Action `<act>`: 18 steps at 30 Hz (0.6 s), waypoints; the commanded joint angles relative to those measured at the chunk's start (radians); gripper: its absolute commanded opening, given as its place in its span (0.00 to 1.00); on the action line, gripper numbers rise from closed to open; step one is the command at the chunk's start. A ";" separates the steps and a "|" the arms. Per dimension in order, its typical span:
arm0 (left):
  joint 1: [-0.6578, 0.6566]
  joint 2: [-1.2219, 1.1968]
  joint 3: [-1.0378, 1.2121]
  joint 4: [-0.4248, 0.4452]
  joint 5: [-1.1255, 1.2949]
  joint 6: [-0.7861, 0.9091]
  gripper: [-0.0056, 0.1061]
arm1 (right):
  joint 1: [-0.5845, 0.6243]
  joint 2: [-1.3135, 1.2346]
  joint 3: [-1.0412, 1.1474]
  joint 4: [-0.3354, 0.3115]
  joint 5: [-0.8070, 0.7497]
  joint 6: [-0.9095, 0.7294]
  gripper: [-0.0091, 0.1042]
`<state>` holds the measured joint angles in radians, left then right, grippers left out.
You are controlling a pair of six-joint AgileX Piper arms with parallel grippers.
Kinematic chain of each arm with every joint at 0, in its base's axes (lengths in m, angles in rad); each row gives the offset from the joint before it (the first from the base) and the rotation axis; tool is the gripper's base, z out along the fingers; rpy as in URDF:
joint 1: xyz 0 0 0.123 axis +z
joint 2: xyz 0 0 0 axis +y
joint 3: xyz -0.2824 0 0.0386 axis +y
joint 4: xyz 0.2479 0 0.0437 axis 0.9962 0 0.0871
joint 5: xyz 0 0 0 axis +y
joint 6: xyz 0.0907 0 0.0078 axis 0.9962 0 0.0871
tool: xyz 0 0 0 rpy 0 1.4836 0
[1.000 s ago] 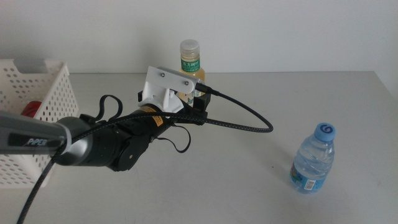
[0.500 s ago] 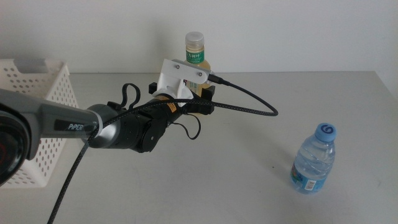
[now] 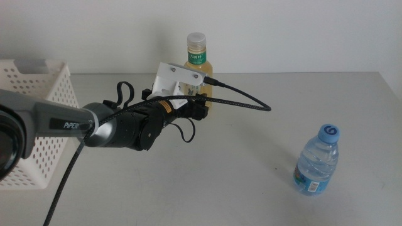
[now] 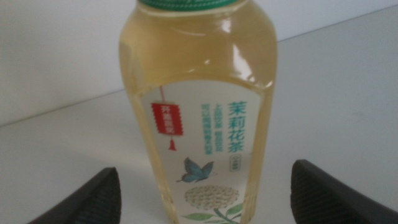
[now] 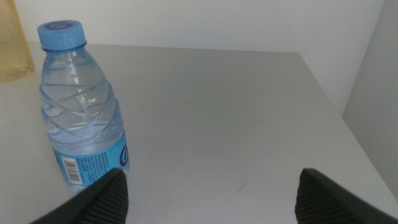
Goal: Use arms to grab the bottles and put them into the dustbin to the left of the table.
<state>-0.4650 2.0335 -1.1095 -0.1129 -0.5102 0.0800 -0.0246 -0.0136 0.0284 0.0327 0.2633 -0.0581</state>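
Bright, even light with faint shadows (left wrist view slightly soft).

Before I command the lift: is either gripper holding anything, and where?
Nothing held. Left gripper open around the tea bottle; right gripper open, empty.

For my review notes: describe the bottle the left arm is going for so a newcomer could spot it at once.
On the grey table, look to the far edge by the white wall, right of the white basket. There the tea bottle stands upright, the open left gripper on either side of it. Its pale-yellow liquid and green-white label separate it from the clear, blue-capped water bottle at near right.
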 commanded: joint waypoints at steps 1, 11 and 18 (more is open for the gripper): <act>0.008 -0.074 -0.024 -0.002 -0.056 -0.014 0.89 | -0.007 -0.022 -0.009 -0.012 -0.075 -0.009 0.91; 0.061 -0.075 -0.027 0.173 -0.079 -0.169 0.89 | -0.007 -0.022 -0.009 -0.012 -0.075 -0.009 0.91; 0.083 -0.029 -0.107 0.346 -0.076 -0.322 0.89 | -0.007 -0.022 -0.009 -0.012 -0.075 -0.009 0.91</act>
<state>-0.3845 2.0488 -1.1713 0.2086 -0.5076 -0.1983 -0.0246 -0.0136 0.0284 0.0327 0.2633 -0.0581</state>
